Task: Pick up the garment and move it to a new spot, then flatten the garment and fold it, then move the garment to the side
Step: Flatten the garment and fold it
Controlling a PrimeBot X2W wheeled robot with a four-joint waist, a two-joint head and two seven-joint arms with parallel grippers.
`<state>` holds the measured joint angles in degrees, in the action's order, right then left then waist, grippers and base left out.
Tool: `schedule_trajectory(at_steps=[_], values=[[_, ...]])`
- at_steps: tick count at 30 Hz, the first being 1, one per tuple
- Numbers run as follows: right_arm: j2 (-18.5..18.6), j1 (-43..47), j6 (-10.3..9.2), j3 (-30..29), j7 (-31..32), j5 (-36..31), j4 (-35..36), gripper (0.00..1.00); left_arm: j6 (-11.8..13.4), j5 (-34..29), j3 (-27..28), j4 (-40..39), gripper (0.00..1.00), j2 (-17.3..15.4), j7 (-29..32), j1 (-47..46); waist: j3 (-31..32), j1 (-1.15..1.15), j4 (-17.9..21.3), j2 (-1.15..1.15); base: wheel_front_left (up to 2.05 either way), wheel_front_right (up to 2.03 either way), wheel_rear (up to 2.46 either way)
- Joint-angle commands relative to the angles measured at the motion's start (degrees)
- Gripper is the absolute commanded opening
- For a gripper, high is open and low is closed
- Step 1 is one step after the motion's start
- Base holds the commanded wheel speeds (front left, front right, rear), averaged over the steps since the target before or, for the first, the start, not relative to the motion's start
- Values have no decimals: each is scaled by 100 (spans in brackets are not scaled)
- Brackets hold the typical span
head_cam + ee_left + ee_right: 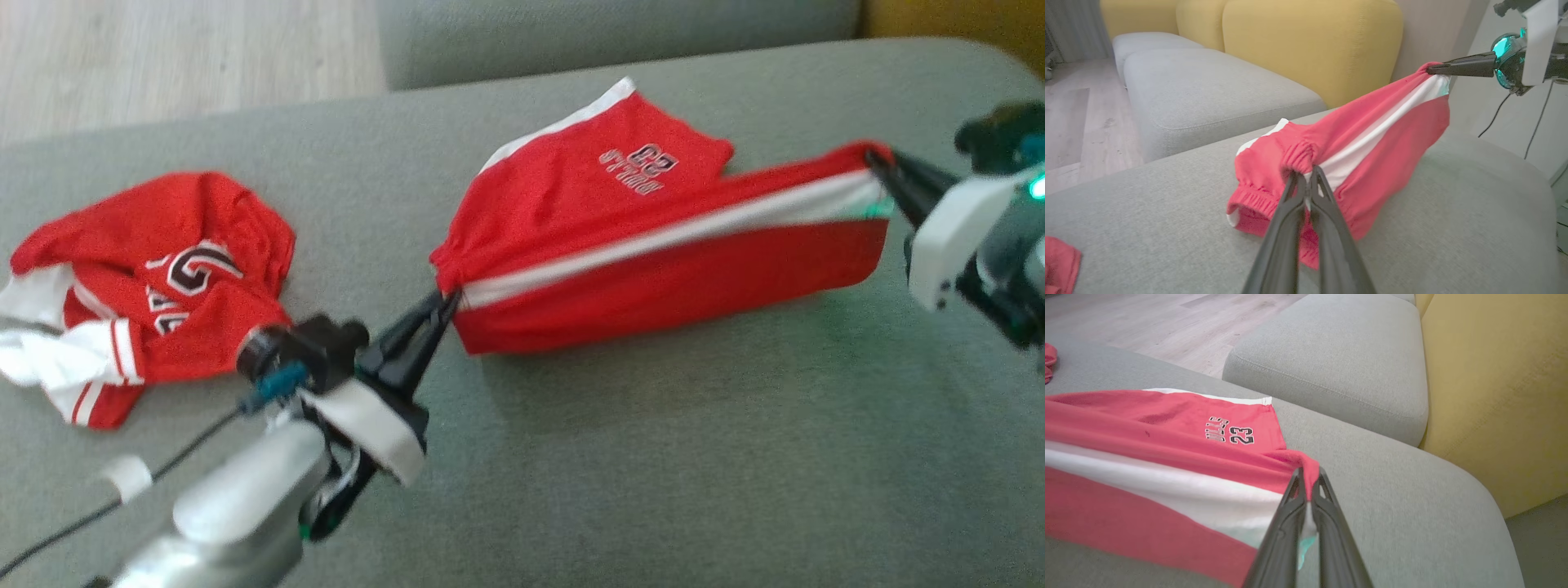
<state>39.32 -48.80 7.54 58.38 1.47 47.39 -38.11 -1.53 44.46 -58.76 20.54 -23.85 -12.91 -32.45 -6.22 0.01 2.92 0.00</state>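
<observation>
**Two grippers stretch red shorts point(653, 237) over a grey cushion point(653, 457)**

Nearest, a pale forearm rises from the lower left of the head view. At its tip the left gripper point(441, 312) has its two dark fingers pressed together on the gathered elastic waistband of the shorts. The left wrist view shows the bunched red fabric pinched between the tips.

From there the shorts run to the right, pulled taut, with a broad white stripe along their length. At the other end the right gripper point(878, 163) is clamped on a corner of the leg hem. In the right wrist view, red fabric sits between its narrow tips.

The gripped edge is lifted, while the lower edge of the shorts rests on the cushion. The other leg lies flat on the cushion just behind. It has white trim and the print "BULLS 23".

Left of the left gripper and apart from the shorts, a crumpled red and white jersey point(163, 269) lies on the same cushion.

Beyond the cushion sits a second grey cushion point(1331, 363), with a yellow backrest point(1494, 396) beside it. A wooden floor point(163, 57) lies further off.
</observation>
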Motion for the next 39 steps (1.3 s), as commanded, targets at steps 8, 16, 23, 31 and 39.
schedule_trajectory(at_steps=[8, 16, 23, 31, 39], values=[[-272, -967, -5, -227, 9, -524, -621, 0, -102, 63, 390, 415, 0, 128, 237, -1062, -827, -1, -606, 0, 0, 0, 0], [-550, -1812, -5, -98, -6, -854, -1422, 0, -324, -36, 277, 1244, 0, 710, 277, -1843, -1507, -1, -1156, 0, 0, 0, 0], [-620, -2142, -5, 88, -129, -926, -1870, 0, -475, -66, 166, 1841, 0, 1180, 74, -2199, -1809, -1, -1471, 0, 0, 0, 0], [-716, -2355, -5, 129, -466, -982, -2508, 100, -551, -112, 139, 2343, 100, 1494, -129, -2482, -1969, -1, -1529, 0, 0, 0, 0], [-1055, -2212, -5, -262, -1436, -726, -2856, 100, -381, -298, 790, 2189, 100, 1304, -205, -2349, -1609, -1, -1257, 0, 0, 0, 0]])
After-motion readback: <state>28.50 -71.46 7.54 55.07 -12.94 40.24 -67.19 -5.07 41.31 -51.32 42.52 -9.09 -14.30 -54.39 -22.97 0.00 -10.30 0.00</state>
